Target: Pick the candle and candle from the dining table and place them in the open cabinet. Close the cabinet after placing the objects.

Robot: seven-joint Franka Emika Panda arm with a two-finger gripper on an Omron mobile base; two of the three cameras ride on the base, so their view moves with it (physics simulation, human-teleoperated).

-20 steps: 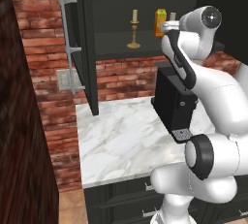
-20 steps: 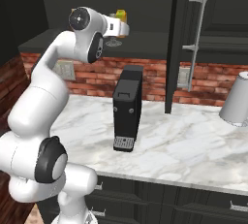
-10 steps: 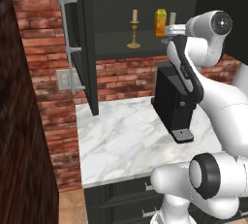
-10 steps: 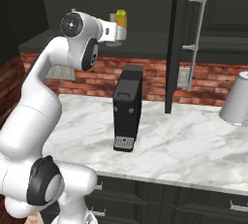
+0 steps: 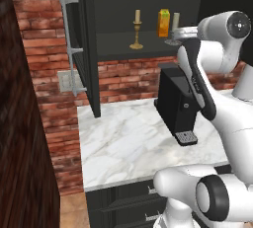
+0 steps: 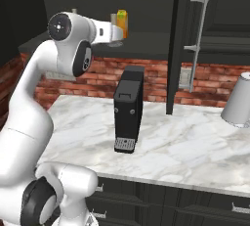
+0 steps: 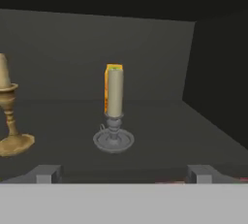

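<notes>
The cabinet [image 5: 118, 49] stands open. On its dark shelf [image 7: 160, 136] the grey-silver candle [image 7: 114, 107] stands upright, straight ahead of my gripper [image 7: 123, 174]. The fingertips [image 7: 46, 173] are spread wide and stop short of it, with nothing between them. To its left stands the brass-gold candle [image 7: 7, 116], also upright. In the left base view the brass candle [image 5: 137, 28] is at the shelf's middle, and the grey candle [image 5: 175, 22] rises just beyond my gripper [image 5: 179, 34] at the shelf's front edge. The dining table is out of view.
An amber-orange carton [image 5: 163, 23] stands behind the grey candle. One open cabinet door [image 5: 89, 49] with a silver bar handle [image 5: 70, 49] hangs left; another door [image 6: 178, 49] hangs right. Below, a black coffee machine [image 6: 128, 107] and a grey jug [image 6: 239, 105] stand on the marble worktop [image 5: 123, 143].
The arm's upper joints have swung sideways while the hand has drawn back from the grey candle. The jaws remain open, and both candles stand where they stood.
</notes>
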